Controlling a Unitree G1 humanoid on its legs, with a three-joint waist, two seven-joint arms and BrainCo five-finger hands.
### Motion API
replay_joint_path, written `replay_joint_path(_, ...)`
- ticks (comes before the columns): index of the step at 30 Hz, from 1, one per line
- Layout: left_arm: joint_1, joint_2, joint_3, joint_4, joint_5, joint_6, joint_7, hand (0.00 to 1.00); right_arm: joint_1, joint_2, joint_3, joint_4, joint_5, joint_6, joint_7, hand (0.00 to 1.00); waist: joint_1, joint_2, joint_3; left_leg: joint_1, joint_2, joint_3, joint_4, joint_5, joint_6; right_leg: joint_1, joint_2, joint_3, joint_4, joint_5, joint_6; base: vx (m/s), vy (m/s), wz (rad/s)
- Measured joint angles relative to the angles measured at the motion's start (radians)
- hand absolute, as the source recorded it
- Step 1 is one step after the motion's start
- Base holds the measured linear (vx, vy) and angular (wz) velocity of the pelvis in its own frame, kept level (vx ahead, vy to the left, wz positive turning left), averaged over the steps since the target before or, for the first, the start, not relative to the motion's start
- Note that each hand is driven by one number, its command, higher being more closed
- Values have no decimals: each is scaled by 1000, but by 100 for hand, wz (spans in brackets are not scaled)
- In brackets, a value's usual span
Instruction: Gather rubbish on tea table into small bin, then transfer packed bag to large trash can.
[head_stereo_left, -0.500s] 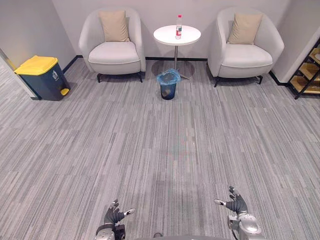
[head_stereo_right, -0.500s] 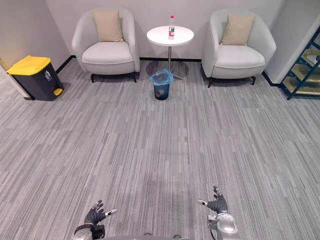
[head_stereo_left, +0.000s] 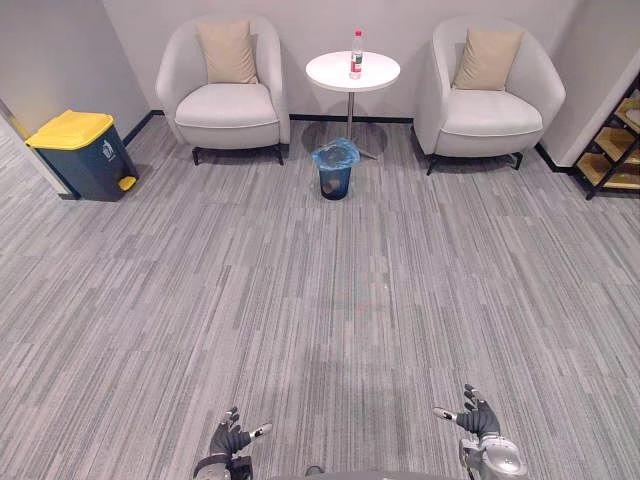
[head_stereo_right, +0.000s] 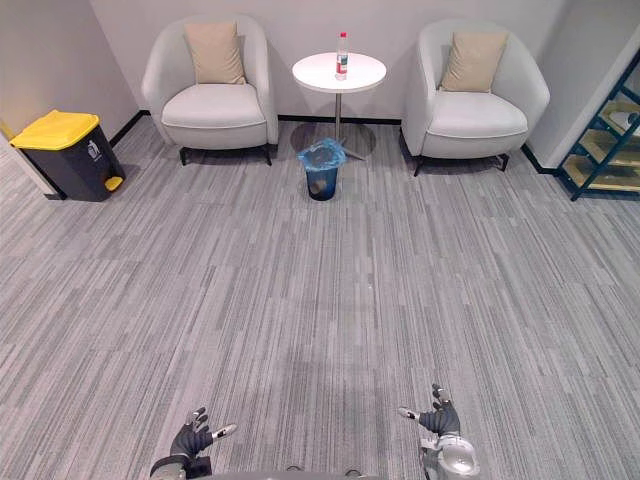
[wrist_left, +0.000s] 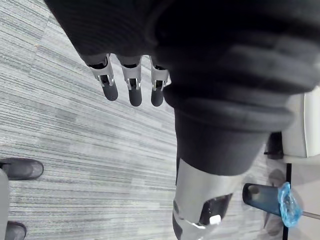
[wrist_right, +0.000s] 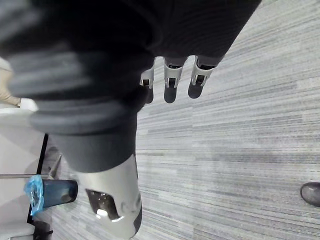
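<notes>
Evidently the left hand (head_stereo_left: 230, 438) and right hand (head_stereo_left: 478, 420) hang empty, fingers relaxed (nothing within reach): the bottle (head_stereo_left: 356, 55) stands on the tea table (head_stereo_left: 328, 72), well apart.

Tally, well ahead of left hand (head_stereo_left: 228, 437) and right hand (head_stereo_left: 478, 422)
Two armchairs (head_stereo_left: 225, 105) (head_stereo_left: 492, 110), two cushions (head_stereo_left: 227, 52) (head_stereo_left: 488, 57), one tea table (head_stereo_left: 335, 72), one bottle (head_stereo_left: 356, 54), one small bin (head_stereo_left: 335, 180), one large trash can (head_stereo_left: 85, 160), one shelf rack (head_stereo_left: 610, 152).

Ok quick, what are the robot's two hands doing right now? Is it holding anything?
Left hand: open, fingers spread, holding nothing.
Right hand: open, fingers spread, holding nothing.
</notes>
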Motion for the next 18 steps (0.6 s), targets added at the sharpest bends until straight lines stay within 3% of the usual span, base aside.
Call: replay_joint_path(18,0,0,-12,0,8,2,0,0,0,7,-8,0,29,1,-4,0,2,6,2,-10,16,39,0,-8,-3,-18,17,41,-2,0,-1,-29,-40,-6)
